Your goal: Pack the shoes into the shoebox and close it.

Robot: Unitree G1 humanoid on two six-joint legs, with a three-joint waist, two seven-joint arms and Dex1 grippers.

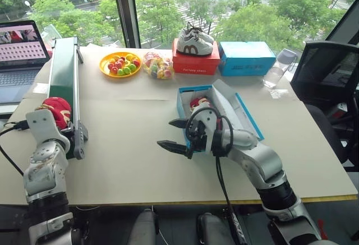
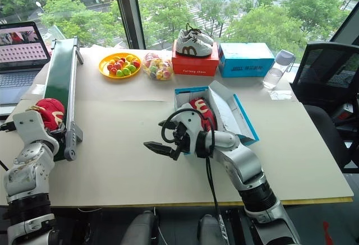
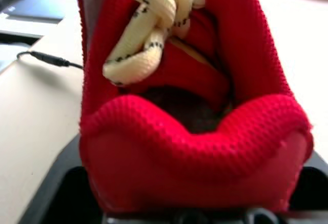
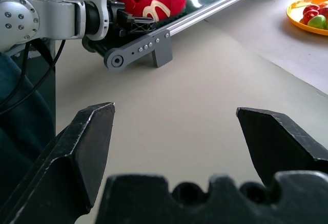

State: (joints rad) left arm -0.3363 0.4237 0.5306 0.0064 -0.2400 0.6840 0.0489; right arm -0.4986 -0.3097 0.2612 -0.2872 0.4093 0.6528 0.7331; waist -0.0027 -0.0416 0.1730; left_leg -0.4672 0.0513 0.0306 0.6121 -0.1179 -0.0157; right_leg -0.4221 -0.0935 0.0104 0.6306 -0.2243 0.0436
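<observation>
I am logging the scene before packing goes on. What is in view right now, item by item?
red shoe: one, red with cream laces, at the near end of the conveyor, at the left hand
second red shoe: one, red, inside the shoebox
shoebox: one, bright blue, white inside, lid open, mid table
conveyor: one, green belt, left side of table
plate of fruit: one, yellow, far side
bag of sweets: one, clear, beside the plate
red box: one, far side, under the white sneakers
plain blue box: one, right of the red box
bottle: one, clear, far right
laptop: one, far left
chair: one, black, right
left hand: at the red shoe
right hand: open, empty, above the table
</observation>
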